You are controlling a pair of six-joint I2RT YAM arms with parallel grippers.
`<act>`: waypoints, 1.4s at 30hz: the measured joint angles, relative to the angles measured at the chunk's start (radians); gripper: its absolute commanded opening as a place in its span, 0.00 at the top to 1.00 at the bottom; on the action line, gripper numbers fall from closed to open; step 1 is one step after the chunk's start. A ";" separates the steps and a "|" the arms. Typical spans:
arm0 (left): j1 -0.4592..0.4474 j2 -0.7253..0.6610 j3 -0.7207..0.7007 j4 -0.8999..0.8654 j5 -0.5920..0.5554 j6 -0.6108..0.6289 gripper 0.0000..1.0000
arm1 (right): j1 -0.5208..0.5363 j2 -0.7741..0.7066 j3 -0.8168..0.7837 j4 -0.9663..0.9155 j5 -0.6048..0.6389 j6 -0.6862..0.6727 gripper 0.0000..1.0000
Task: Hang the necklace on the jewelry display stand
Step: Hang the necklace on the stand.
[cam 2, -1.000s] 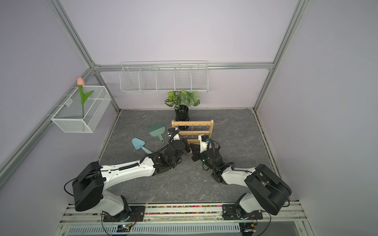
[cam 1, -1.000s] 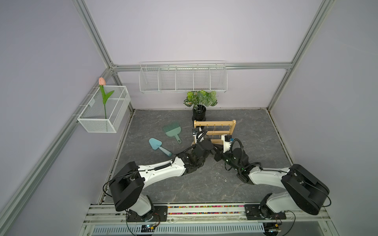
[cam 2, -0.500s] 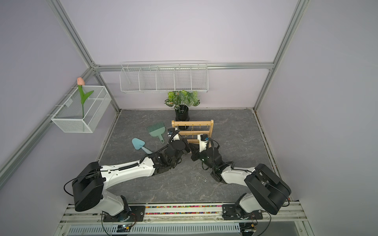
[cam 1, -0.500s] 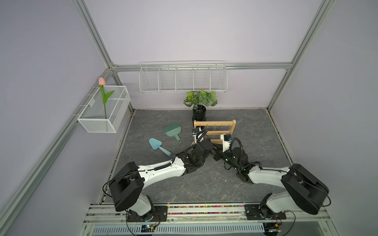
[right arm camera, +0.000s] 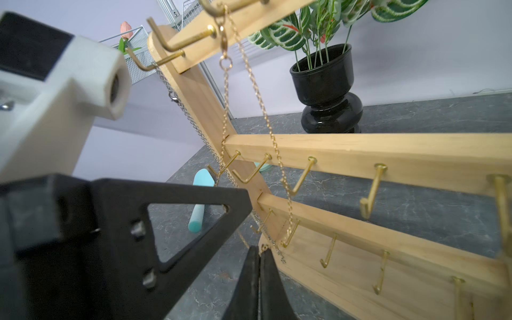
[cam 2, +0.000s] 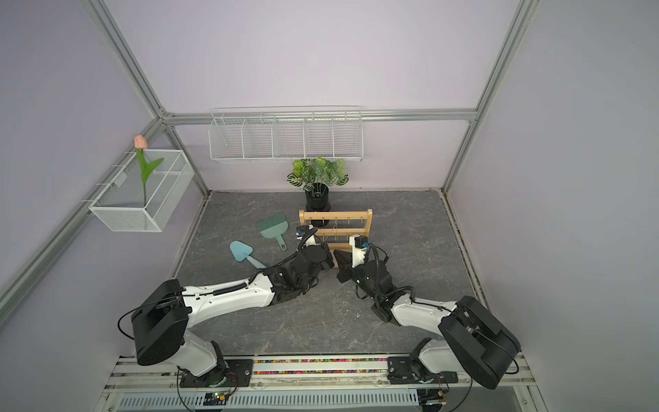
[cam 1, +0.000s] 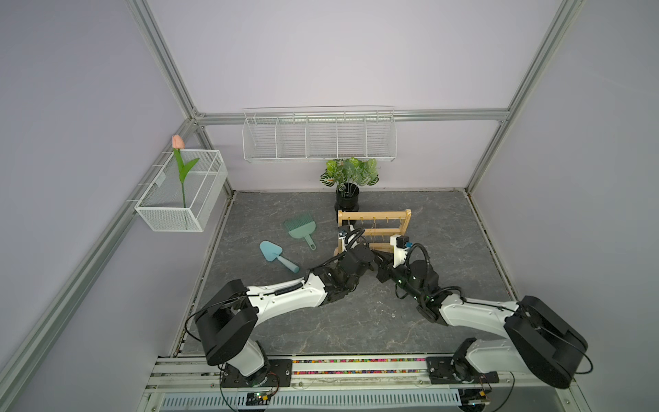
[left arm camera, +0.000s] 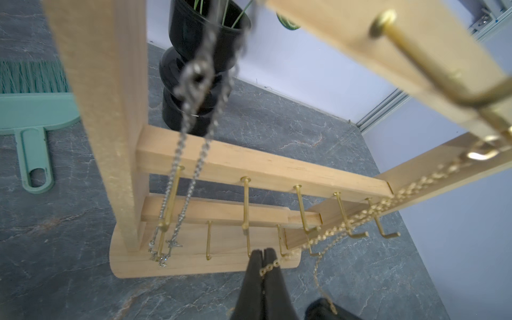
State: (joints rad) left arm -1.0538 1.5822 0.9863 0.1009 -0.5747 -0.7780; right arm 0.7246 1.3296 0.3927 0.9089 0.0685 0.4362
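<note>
In the left wrist view, the left tool (left arm camera: 264, 256) is nearest. Its two black fingers are pressed together on a link of the gold necklace (left arm camera: 335, 231), well above the counter and in front of the jewelry display stand (left arm camera: 263, 166). From that pinch the chain climbs to a gold hook on an upper crossbar. A second strand runs off to a dark tool tip close by.

In the right wrist view, the right tool (right arm camera: 259, 253) is also closed tight, with gold links caught at its tips, just beside the left tool's black finger. Above it, the necklace's clasp sits over a hook on the top crossbar, and both strands fall past the middle bar.

A silver chain (left arm camera: 195, 79) hangs from a neighbouring hook near one upright and reaches down to the base.

In both top views the stand is upright on the grey marbled counter (cam 1: 356, 321), and the two arms meet at its front. A green brush (cam 1: 300, 228) and a blue trowel (cam 1: 272, 251) lie flat on the robot's left. Just behind the stand is a black pot (cam 1: 347, 199) of leafy plants. On the back wall hangs a white wire basket (cam 1: 319, 137). On the left wall a mesh basket (cam 1: 178, 214) holds a pink tulip (cam 1: 177, 142).
</note>
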 measured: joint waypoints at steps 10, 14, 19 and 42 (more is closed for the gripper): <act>0.000 0.042 0.046 -0.026 0.006 0.001 1.00 | -0.004 0.027 -0.004 -0.012 0.040 -0.031 0.93; 0.000 0.049 0.071 -0.028 -0.001 0.005 1.00 | -0.008 0.072 -0.004 -0.005 0.041 -0.042 0.93; 0.000 0.067 0.088 -0.029 -0.005 0.008 1.00 | -0.011 0.117 -0.004 0.015 0.047 -0.047 0.93; 0.000 0.076 0.106 -0.025 -0.039 0.009 1.00 | -0.016 0.269 0.011 0.201 0.100 -0.052 0.92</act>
State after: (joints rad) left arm -1.0542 1.6581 1.0927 0.0761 -0.6140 -0.7692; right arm 0.7082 1.5986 0.4042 1.1103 0.1688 0.3840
